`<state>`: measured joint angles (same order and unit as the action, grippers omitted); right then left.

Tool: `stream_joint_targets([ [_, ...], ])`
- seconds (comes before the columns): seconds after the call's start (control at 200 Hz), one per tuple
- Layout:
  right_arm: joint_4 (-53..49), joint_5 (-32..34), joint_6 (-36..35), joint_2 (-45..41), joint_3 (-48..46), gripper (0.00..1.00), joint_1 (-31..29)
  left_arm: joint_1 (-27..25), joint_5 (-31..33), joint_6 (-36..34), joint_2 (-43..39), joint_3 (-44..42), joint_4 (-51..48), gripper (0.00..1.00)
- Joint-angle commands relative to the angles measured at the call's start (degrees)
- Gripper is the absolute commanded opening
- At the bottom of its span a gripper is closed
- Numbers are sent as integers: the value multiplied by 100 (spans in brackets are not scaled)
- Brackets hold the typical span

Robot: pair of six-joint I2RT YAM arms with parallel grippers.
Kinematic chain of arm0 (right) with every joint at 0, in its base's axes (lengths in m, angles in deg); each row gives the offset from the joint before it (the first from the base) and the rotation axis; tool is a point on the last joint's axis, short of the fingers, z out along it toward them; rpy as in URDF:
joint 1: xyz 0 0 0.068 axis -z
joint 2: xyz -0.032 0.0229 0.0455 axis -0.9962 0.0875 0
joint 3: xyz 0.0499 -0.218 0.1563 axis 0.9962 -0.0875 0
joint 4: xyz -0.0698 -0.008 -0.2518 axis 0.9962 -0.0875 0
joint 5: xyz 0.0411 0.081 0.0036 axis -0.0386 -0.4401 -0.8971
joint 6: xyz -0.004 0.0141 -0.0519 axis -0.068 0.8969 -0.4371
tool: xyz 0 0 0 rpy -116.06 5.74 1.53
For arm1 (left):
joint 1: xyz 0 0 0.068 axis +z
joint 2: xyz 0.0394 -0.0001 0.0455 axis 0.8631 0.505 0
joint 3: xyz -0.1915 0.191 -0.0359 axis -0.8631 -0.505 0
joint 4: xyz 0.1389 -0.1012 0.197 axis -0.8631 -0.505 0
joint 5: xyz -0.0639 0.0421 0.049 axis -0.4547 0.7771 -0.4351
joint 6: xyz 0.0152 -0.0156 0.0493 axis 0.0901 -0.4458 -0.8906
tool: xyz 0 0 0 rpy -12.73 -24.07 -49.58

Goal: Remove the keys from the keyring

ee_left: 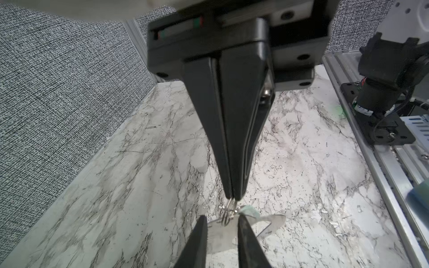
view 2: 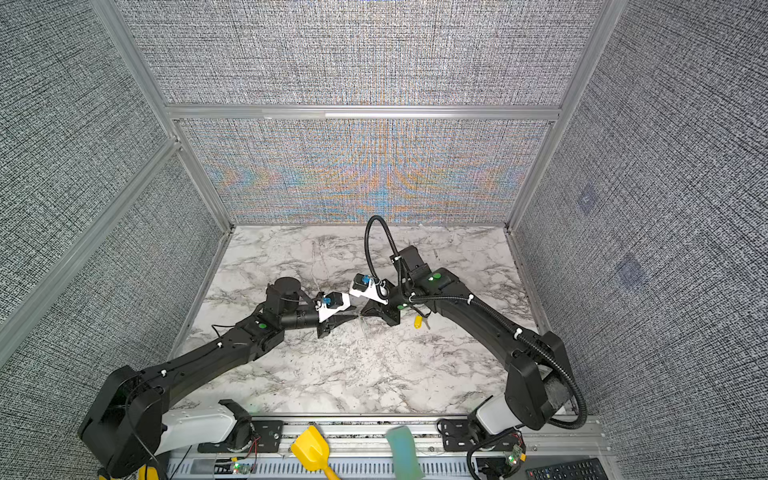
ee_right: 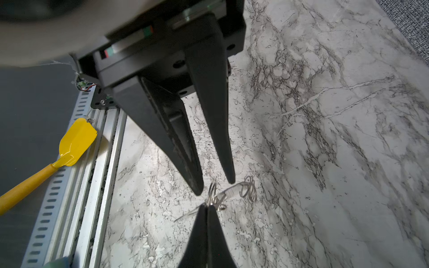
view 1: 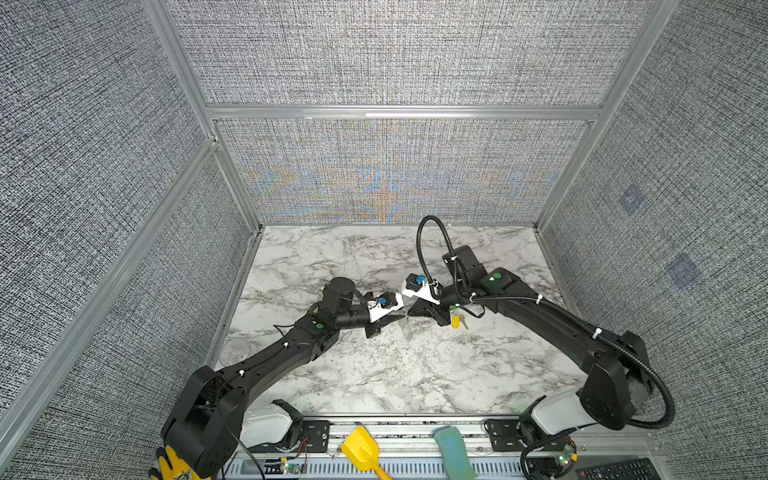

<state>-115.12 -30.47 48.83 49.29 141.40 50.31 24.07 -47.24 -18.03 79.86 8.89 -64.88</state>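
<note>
The two grippers meet tip to tip over the middle of the marble table. The keyring [ee_left: 222, 234], a flat grey plate, lies between and behind the fingers of my left gripper [ee_left: 222, 217] [view 1: 400, 318], whose jaws stand a little apart. My right gripper [ee_right: 206, 206] [ee_left: 234, 197] is shut on a small wire ring [ee_left: 228, 212] that joins the plate. The pale teal tag [ee_left: 249, 210] of one key shows beside that ring. The yellow-tagged key [view 1: 456, 321] [view 2: 418, 322] lies on the table under the right wrist, apart from the plate.
A yellow scoop [view 1: 361, 446] [ee_right: 76, 139] and a teal block [view 1: 453, 451] rest on the metal rail [view 1: 415, 420] along the front edge. Grey fabric walls [view 1: 395, 174] close in the back and both sides. A dark remote [view 1: 619, 470] lies at the front right.
</note>
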Motion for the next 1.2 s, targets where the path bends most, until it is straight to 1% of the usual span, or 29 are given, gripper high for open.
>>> stream_joint_targets([
  [0.0,-116,-107,-69,-30,54,0,-2,-34,-105,17,43,51,177,24],
  [0.09,-158,-107,-72,-15,63,0,2,-49,-130,51,84,39,234,18],
  [0.205,-131,-119,-48,-32,65,0,4,-62,-201,81,130,41,290,16],
  [0.265,-97,-114,-39,-57,33,0,3,-62,-204,86,149,34,307,10],
  [0.35,-103,-103,-37,-68,23,0,-4,-74,-264,152,147,18,399,5],
  [0.39,-88,-81,-31,-76,11,0,-2,-63,-320,182,146,9,449,0],
  [0.43,-13,-29,16,-108,-13,0,-4,-58,-384,210,153,4,485,0],
  [0.535,358,503,69,-369,-239,18,4,-61,-509,343,149,12,557,0],
  [0.65,1054,1183,62,-882,-746,31,-3,-62,-518,609,110,31,688,0],
  [0.74,1666,1509,168,-1286,-1191,36,-3,-62,-528,888,87,-47,1024,0],
  [0.85,2130,1679,353,-1587,-1656,41,0,-62,-523,1275,65,-170,1489,0],
  [0.911,2199,1620,458,-1645,-1728,43,3,-53,-546,1415,63,-186,1617,0],
  [0.946,2248,1550,544,-1645,-1948,44,-6,-54,-557,1502,59,-200,1689,0],
  [1.196,2976,1304,1096,-1655,-2312,47,-172,-53,-703,1889,56,-220,2044,0],
])
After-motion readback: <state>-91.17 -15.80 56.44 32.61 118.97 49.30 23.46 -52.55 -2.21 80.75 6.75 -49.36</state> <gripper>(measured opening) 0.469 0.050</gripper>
